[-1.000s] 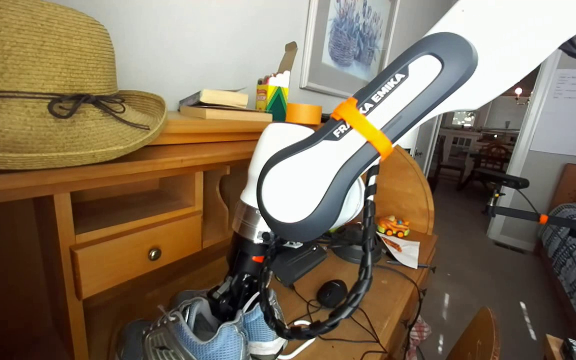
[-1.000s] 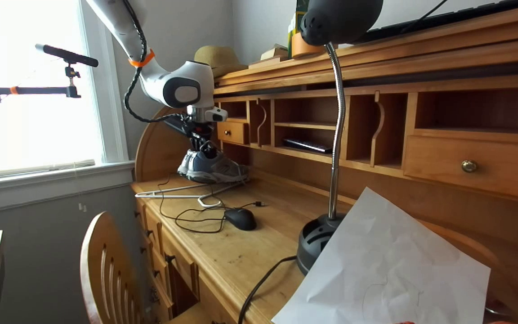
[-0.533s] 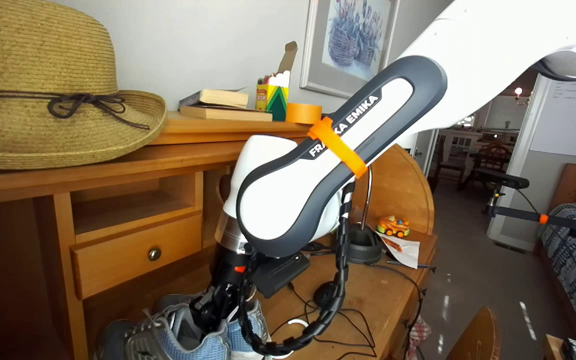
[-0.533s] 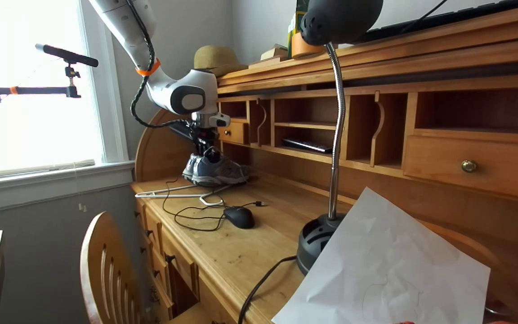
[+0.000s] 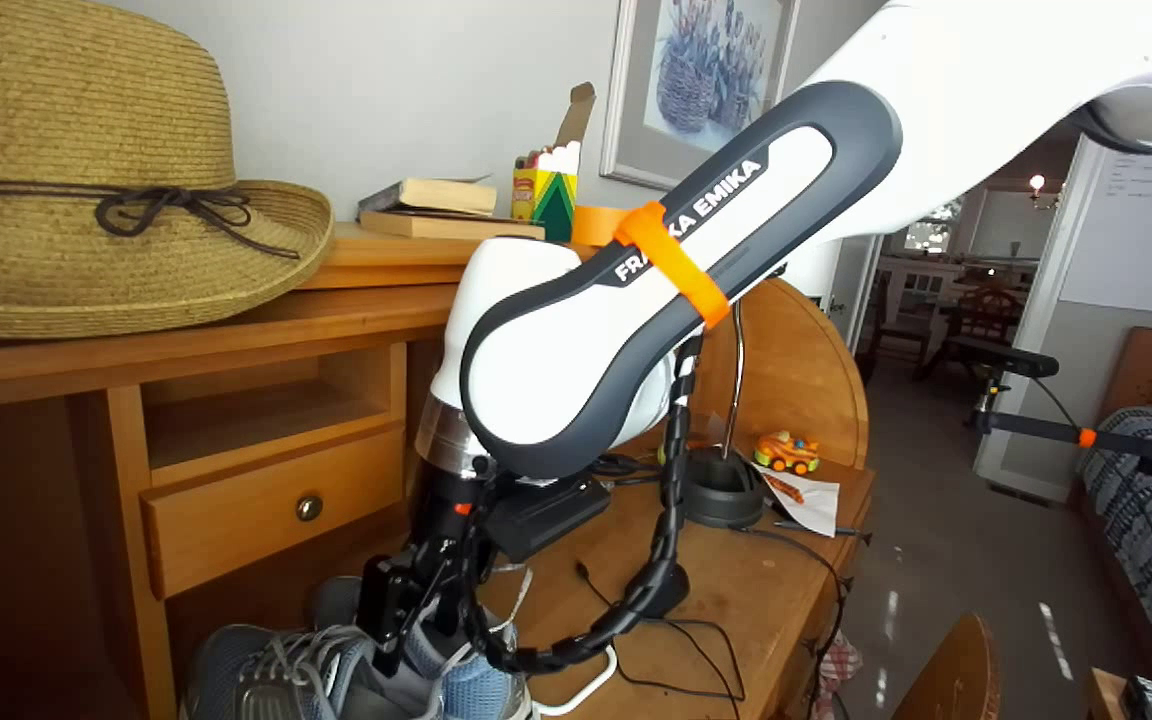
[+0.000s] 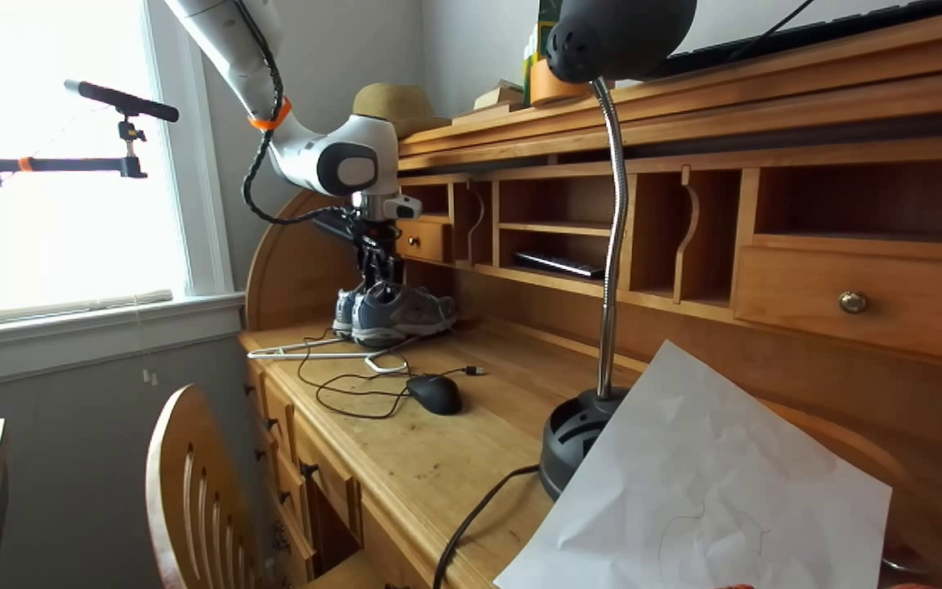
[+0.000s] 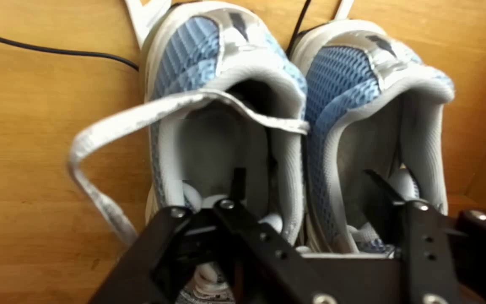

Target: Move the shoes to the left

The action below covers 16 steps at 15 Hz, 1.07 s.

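In an exterior view, the shoes point(image 6: 405, 317) are resting near the far edge of the tabletop point(image 6: 512, 433), toes pointing toward its back edge. Our gripper point(image 7: 304, 181) is hanging with its jaws apart, one at each shoe's opening, so we are judging the move all but done, with only backing out remaining.

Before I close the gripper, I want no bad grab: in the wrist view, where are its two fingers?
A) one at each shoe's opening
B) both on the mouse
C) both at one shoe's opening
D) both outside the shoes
A: the open gripper has one finger at the opening of one shoe and its second finger at that of the other shoe.
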Each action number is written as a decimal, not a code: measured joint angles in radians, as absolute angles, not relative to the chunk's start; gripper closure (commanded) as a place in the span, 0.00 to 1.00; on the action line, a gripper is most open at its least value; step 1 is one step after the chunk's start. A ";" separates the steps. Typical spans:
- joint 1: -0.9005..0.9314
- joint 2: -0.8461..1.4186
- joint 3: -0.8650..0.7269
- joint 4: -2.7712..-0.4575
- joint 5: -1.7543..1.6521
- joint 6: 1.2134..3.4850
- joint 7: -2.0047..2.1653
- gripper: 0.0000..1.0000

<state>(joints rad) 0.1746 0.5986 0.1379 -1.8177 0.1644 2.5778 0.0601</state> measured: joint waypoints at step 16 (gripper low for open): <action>0.208 0.200 0.046 -1.990 0.003 2.250 0.327 0.00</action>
